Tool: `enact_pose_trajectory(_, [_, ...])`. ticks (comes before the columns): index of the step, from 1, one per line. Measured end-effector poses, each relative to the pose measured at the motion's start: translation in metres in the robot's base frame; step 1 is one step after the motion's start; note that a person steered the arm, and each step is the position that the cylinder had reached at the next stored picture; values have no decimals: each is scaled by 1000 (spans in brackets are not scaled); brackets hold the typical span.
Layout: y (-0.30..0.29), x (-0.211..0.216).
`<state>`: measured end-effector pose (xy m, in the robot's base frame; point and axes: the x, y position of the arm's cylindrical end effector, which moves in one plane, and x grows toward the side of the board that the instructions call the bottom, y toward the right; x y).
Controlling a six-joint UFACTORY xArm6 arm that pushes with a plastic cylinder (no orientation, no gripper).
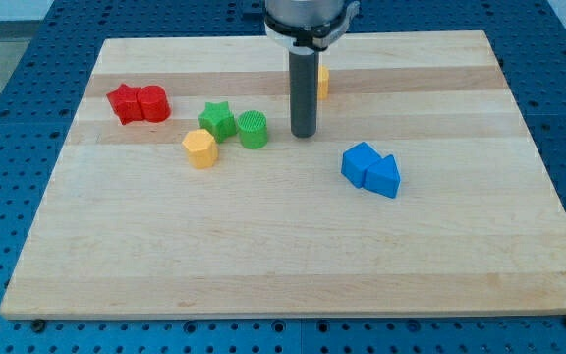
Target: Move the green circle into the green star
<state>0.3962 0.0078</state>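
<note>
The green circle [254, 129] stands on the wooden board [293, 246], touching or almost touching the green star [218, 119] on its left. My tip [305, 134] rests on the board a short way to the right of the green circle, with a small gap between them. The dark rod rises straight up to the arm at the view's top.
A yellow hexagon [200, 149] lies just below the green star. A red star [124, 102] and a red cylinder [153, 103] touch at the left. A blue block [361, 163] and a blue triangle [384, 176] touch at the right. A yellow block [322, 82] is partly hidden behind the rod.
</note>
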Motion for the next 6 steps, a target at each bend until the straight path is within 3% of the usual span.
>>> enact_pose_trajectory(3, [-60,-5])
enact_pose_trajectory(4, [-49,24])
enact_pose_trajectory(5, [-61,88])
enact_pose_trajectory(6, [-128,98])
